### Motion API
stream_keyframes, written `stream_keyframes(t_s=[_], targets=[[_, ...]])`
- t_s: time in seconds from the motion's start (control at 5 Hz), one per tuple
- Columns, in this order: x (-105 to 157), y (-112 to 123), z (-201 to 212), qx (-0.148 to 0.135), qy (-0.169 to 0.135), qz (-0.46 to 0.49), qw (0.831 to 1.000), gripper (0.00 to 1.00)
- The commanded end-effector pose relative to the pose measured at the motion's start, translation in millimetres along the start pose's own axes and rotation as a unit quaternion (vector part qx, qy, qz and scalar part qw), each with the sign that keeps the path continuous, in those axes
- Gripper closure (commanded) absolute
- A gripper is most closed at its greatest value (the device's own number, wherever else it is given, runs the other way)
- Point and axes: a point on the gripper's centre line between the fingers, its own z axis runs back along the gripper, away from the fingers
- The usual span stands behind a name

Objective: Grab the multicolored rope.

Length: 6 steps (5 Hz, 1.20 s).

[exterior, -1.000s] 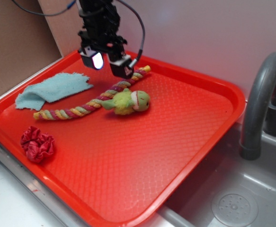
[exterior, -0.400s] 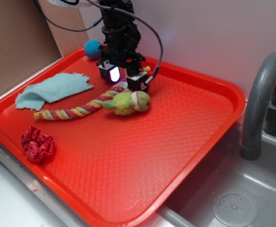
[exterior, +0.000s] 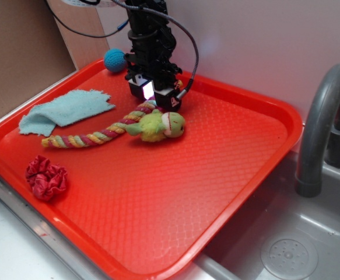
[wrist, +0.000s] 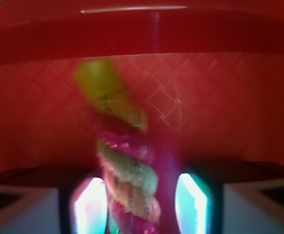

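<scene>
Right, your wrist view is blurred, so detail there is soft: you get the multicolored rope (wrist: 124, 165) running up the middle of the frame, yellow frayed end toward the tray's far wall, with a lit fingertip (wrist: 89, 207) on the left and another on the right. Rope sits between them with a gap on each side, so the pincer (exterior: 156, 100) reads as open, straddling the rope and not clamped. Bottom of that frame cuts the rope off.

In the exterior view the pincer body hides the rope's upper stretch; only a sliver of the far end shows behind the right finger. Whether the fingertips touch the tray you can't tell from either view.

Contents of the red tray (exterior: 234, 192):
- multicolored rope (exterior: 97, 135), lying diagonally from the left middle up toward the back rim, under the pincer at its upper part
- green plush toy (exterior: 158, 126), just beside the rope's upper section, touching or nearly touching it, in front of the pincer
- light blue cloth (exterior: 62, 112), at the left, near the rope's lower end
- red scrunchie (exterior: 45, 177), near the front left edge, close to the rope's lower end
- teal ball (exterior: 115, 59), at the back rim, just left of the arm

Right of the tray, a grey sink (exterior: 286, 251) with a faucet (exterior: 318, 128), cut off by the frame edge.
</scene>
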Motion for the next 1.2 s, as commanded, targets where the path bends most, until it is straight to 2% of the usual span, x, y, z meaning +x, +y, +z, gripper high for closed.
stream_keyframes(t_s=[0.0, 0.2, 0.4, 0.6, 0.8, 1.0], targets=[[-17, 22, 77, 0.000, -0.034, 0.010, 0.999, 1.00], [-37, 31, 126, -0.005, -0.070, 0.031, 0.997, 1.00], [-68, 45, 174, -0.003, -0.097, 0.068, 0.993, 1.00], [-86, 61, 222, -0.011, -0.119, 0.095, 0.988, 1.00], [-106, 71, 255, -0.029, -0.110, 0.103, 0.988, 1.00], [-115, 70, 251, -0.045, -0.132, 0.086, 0.986, 1.00]])
